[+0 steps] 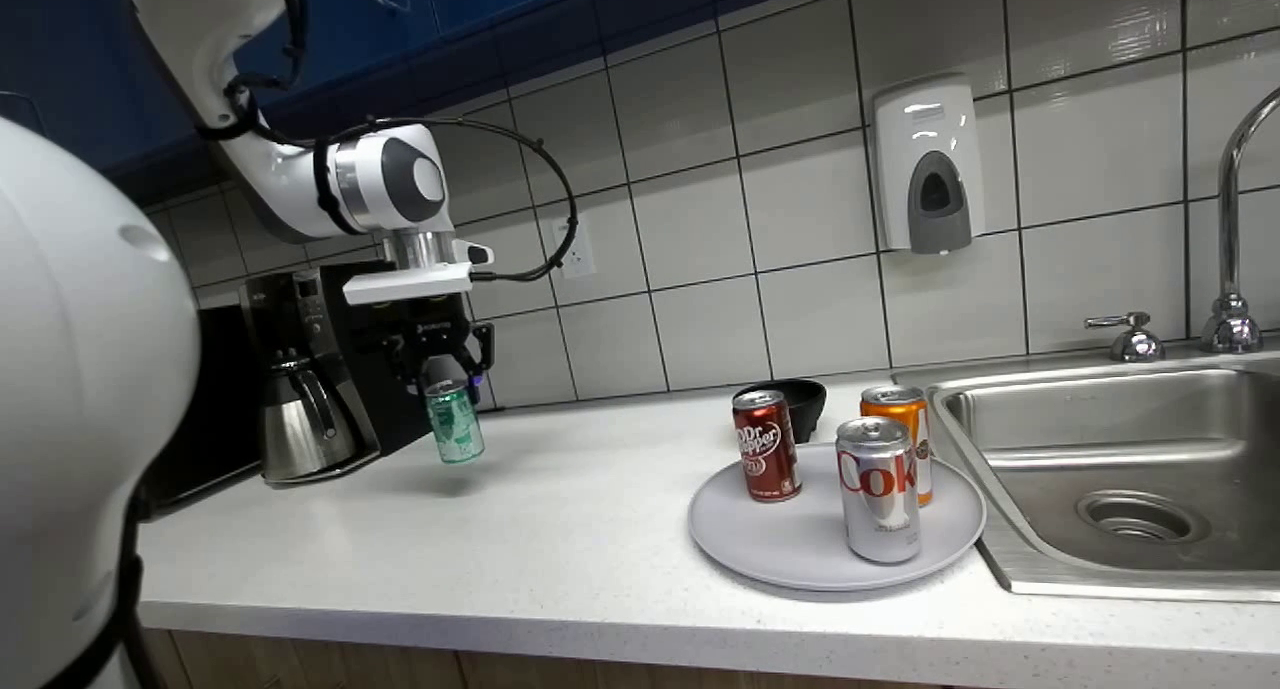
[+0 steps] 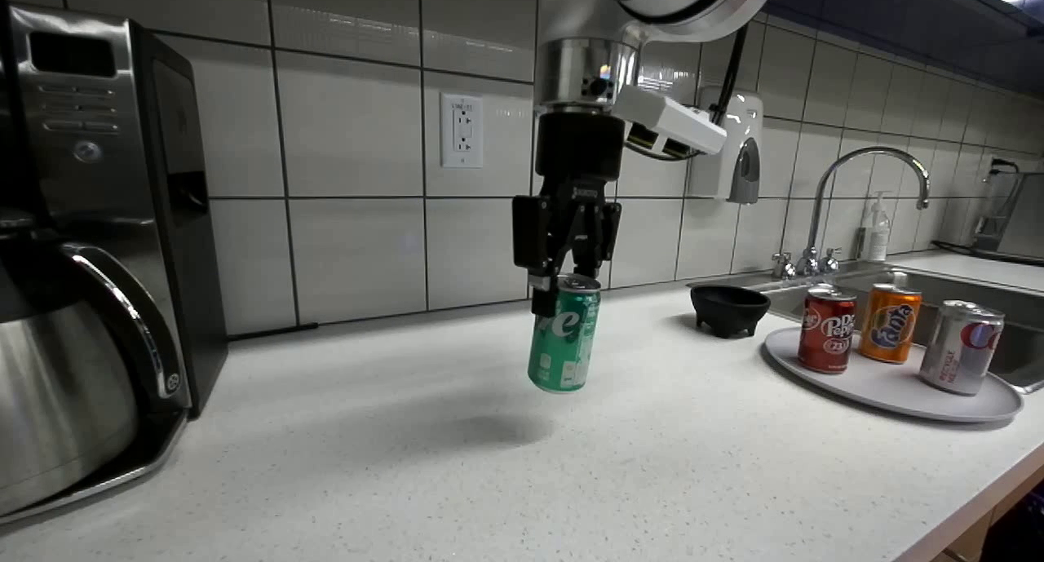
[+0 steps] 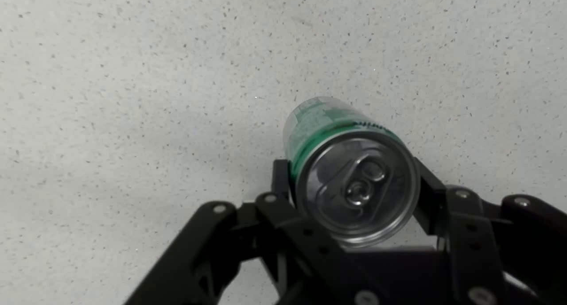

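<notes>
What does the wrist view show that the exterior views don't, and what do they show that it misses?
Only the wrist view: the pull tab of the green can, seen from above.

Only the exterior views: a plain gap between that can and the white counter; the gray plate with the Dr Pepper can, orange can and silver Coke can standing on it; the black bowl, sink and coffee maker.

Shared: the gripper closed on the green can, with the white counter beneath.

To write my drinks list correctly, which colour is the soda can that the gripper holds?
Green with white lettering; the soda can shows best in an exterior view.
</notes>
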{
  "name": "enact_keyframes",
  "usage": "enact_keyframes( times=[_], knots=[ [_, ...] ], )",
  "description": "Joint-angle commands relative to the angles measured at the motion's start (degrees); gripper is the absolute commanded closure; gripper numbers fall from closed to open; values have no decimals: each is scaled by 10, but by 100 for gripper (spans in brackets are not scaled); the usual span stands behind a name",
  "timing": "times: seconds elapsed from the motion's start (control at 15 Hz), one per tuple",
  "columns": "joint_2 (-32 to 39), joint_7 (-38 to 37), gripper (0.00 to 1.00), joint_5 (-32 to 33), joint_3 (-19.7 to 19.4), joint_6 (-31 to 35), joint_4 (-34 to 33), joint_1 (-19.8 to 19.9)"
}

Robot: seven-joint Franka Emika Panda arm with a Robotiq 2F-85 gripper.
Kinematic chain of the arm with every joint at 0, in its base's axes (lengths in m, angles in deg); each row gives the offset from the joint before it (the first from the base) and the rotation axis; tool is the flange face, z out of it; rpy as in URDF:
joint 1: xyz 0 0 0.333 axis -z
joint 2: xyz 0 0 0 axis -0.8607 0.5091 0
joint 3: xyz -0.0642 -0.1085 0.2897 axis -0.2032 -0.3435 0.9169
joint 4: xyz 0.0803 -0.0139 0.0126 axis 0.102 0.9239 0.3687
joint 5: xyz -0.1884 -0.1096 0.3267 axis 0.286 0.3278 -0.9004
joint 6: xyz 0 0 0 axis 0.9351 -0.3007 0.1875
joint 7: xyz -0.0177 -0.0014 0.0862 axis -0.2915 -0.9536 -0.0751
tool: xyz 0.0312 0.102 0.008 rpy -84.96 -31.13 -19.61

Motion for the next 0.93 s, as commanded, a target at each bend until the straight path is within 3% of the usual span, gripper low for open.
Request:
enact_keyframes(
  times=[0.0,0.87],
  knots=[
    [-63,-15,60,0,-4,-3,52,13],
    [-207,-53,60,-7,-54,13,195,51]
  ],
)
